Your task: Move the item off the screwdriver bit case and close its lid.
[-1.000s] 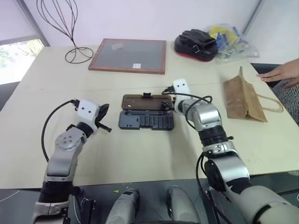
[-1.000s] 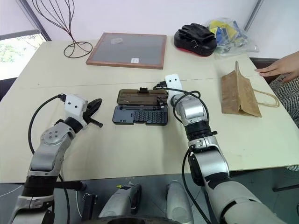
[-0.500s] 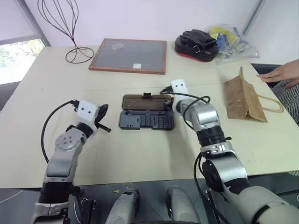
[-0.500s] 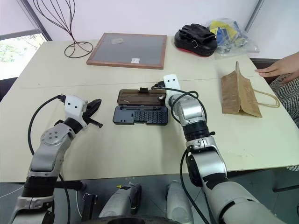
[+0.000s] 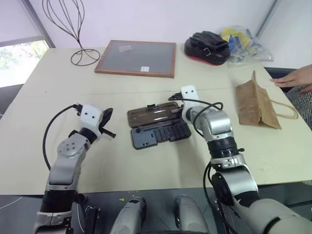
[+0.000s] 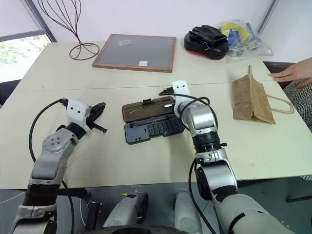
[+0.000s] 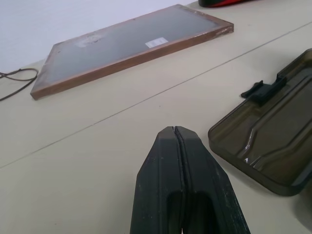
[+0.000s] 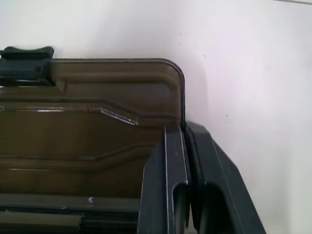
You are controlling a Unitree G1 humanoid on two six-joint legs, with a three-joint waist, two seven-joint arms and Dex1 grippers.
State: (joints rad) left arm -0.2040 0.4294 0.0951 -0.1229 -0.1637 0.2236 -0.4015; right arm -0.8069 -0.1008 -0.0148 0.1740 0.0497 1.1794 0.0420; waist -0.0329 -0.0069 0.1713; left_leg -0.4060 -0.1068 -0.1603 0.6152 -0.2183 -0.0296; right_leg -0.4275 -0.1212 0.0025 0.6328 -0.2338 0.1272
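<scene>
Two end effectors: left (image 7: 176, 146) pressed together; right (image 8: 185, 139) apparently pinching the lid (image 8: 97, 122) edge; no writing legible.

One bit case (image 5: 158, 126) is lying open on the table (image 5: 146, 161), with one lid (image 5: 151, 114). One paper bag (image 5: 256, 103) is lying to the right. One framed board (image 5: 137, 57), one wire stand (image 5: 68, 29), one black pouch (image 5: 207, 45) and one plastic bag (image 5: 240, 41) are sitting at the far side. One person's hand (image 5: 296, 79) is resting at the right edge.
</scene>
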